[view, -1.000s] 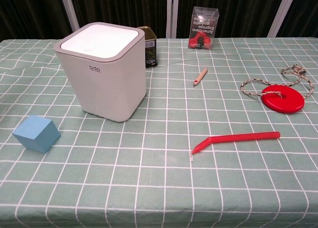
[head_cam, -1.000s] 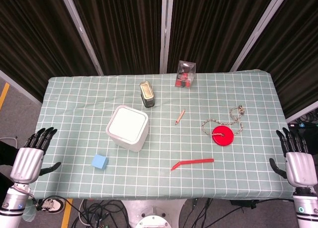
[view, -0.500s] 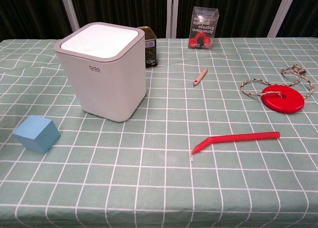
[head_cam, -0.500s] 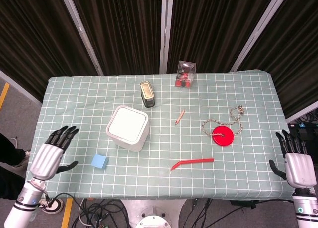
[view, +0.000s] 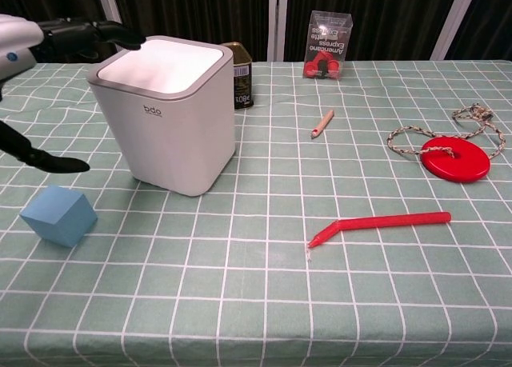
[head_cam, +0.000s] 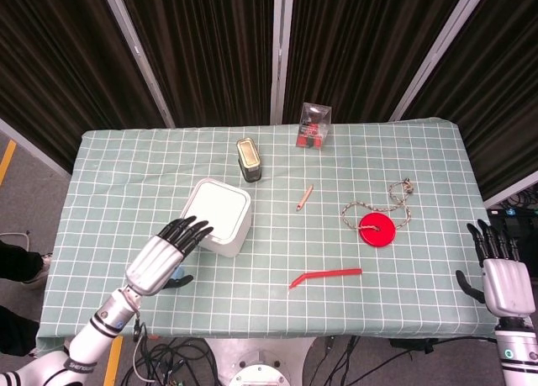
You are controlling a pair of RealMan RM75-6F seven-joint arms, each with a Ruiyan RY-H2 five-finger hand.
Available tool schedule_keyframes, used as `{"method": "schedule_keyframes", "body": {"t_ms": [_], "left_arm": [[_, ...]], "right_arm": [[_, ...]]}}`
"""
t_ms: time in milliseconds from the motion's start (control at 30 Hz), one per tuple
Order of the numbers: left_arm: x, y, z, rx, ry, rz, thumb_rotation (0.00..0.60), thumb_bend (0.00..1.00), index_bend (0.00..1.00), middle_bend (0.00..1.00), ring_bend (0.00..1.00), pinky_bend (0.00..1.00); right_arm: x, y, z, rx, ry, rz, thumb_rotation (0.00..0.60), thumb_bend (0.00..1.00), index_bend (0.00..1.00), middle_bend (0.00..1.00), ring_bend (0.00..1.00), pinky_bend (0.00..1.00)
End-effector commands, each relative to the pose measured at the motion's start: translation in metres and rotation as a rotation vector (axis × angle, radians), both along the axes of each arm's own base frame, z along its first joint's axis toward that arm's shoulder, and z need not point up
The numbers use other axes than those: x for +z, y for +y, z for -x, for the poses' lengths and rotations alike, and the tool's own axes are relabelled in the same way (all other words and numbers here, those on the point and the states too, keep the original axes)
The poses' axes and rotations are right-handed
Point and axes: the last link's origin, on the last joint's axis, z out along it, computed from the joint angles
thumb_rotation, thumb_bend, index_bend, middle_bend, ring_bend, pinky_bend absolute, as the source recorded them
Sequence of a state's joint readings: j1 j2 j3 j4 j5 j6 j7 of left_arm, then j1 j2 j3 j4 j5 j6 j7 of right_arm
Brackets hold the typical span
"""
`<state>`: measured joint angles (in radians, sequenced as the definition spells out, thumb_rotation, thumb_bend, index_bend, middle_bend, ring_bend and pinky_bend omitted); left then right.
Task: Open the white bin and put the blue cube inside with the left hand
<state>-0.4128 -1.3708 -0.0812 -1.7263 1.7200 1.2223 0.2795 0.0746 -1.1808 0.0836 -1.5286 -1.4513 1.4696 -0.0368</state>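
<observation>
Desk (head_cam: 420, 163) under a green checked cloth, carrying everything. White bin (head_cam: 217, 216) standing upright left of centre, lid down and flat, so opening not yet begun by the look of it. Blue cube (view: 58, 215) on the cloth just in front of the bin and to its left, apart from it, mostly hidden under the left hand in the head view.

Left hand (head_cam: 164, 256) reaching in over the near-left part of the desk, fingers (head_cam: 190, 229) spread apart and holding nothing, tips at the near-left edge of the bin lid; contact or a small gap not possible to tell. Thumb held low and apart, above the cloth beside the cube. Right hand (head_cam: 503, 278) off the far right edge of the desk, fingers straight and apart, empty, well away from both task things.

Key relation: lid lying directly ahead of and just beyond the left fingertips, cube below and slightly behind the palm. Left hand plainly the nearer 1 to both. Probably a press or lift on the lid first, then a draw back and down to the cube.
</observation>
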Motion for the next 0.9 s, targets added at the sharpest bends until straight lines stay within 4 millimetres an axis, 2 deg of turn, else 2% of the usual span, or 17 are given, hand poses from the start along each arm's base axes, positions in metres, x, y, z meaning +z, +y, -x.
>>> {"method": "schedule_keyframes", "body": {"t_ms": [33, 233, 533, 633, 700, 800, 900], "left_arm": [[-0.006, 0.005, -0.002, -0.001, 0.037, -0.004, 0.6, 0.07, 0.08, 0.12, 0.05, 0.17], [-0.009, 0.007, 0.001, 0.02, 0.062, -0.008, 0.6, 0.07, 0.08, 0.17, 0.05, 0.17], [-0.011, 0.005, 0.002, 0.019, 0.089, 0.005, 0.6, 0.07, 0.08, 0.3, 0.05, 0.17], [-0.006, 0.006, 0.0, 0.01, 0.068, -0.025, 0.6, 0.07, 0.08, 0.28, 0.04, 0.17], [0.001, 0.007, -0.001, 0.002, 0.049, -0.057, 0.6, 0.07, 0.08, 0.23, 0.03, 0.17], [0.018, 0.008, -0.002, 0.001, 0.007, -0.137, 0.6, 0.07, 0.08, 0.12, 0.02, 0.17], [0.037, 0.005, 0.006, 0.036, -0.026, -0.215, 0.6, 0.07, 0.08, 0.08, 0.02, 0.17]], "right_arm": [[0.0, 0.0, 0.001, -0.002, 0.0, 0.0, 0.6, 0.23, 0.0, 0.0, 0.0, 0.0], [0.0, 0.0, 0.0, 0.003, -0.003, 0.002, 0.6, 0.23, 0.0, 0.0, 0.0, 0.0], [-0.001, -0.001, -0.002, 0.007, -0.001, 0.002, 0.6, 0.23, 0.0, 0.0, 0.0, 0.0], [-0.001, -0.001, -0.001, 0.004, -0.001, 0.004, 0.6, 0.23, 0.0, 0.0, 0.0, 0.0], [0.0, -0.002, -0.001, 0.002, -0.002, 0.007, 0.6, 0.23, 0.0, 0.0, 0.0, 0.0], [0.001, -0.001, 0.0, 0.0, -0.003, 0.009, 0.6, 0.23, 0.0, 0.0, 0.0, 0.0], [0.001, -0.001, 0.0, 0.001, -0.003, 0.011, 0.6, 0.23, 0.0, 0.0, 0.0, 0.0]]}}
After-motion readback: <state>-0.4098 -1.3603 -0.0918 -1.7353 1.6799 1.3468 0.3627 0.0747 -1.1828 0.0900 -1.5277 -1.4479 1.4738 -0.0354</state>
